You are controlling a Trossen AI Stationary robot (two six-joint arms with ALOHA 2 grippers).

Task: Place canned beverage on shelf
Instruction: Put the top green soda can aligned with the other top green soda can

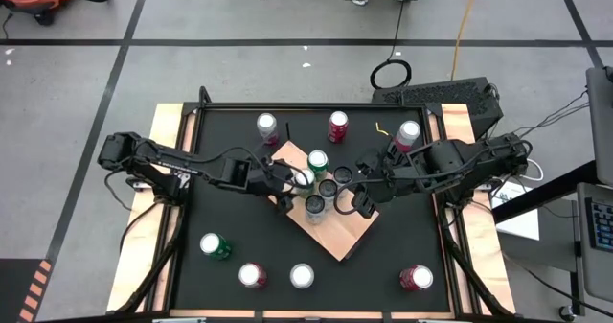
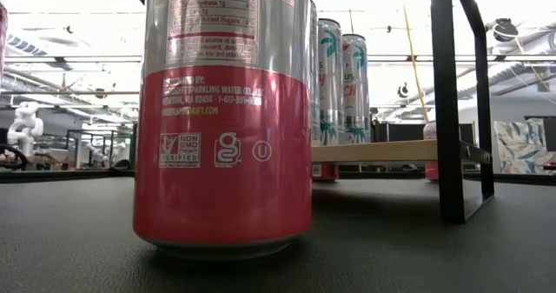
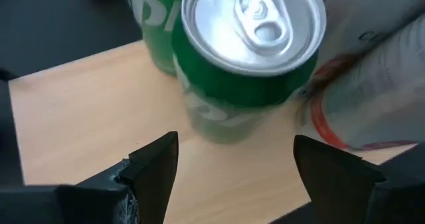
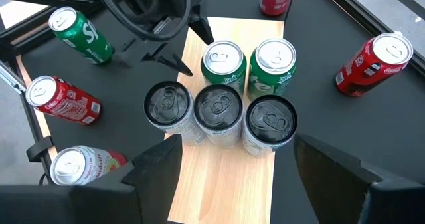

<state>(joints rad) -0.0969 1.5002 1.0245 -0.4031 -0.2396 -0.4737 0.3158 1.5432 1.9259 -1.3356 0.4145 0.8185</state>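
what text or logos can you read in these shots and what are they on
"SPARKLING WATER" and "NON GMO ... VERIFIED", plus a circled "U": pink and silver can nearest the low camera.
"Sp", part of a logo: green can standing on the table.
White script logo, too small to read: red can.
Nutrition panel on the pink can: too blurred.

Light wood-grain shelf [image 4: 226,177] with a smooth matt finish; glossy metal cans [image 4: 224,64] with shiny silver tops; matt black surface [image 1: 239,222]; hands [image 3: 232,164] of dull dark plastic.
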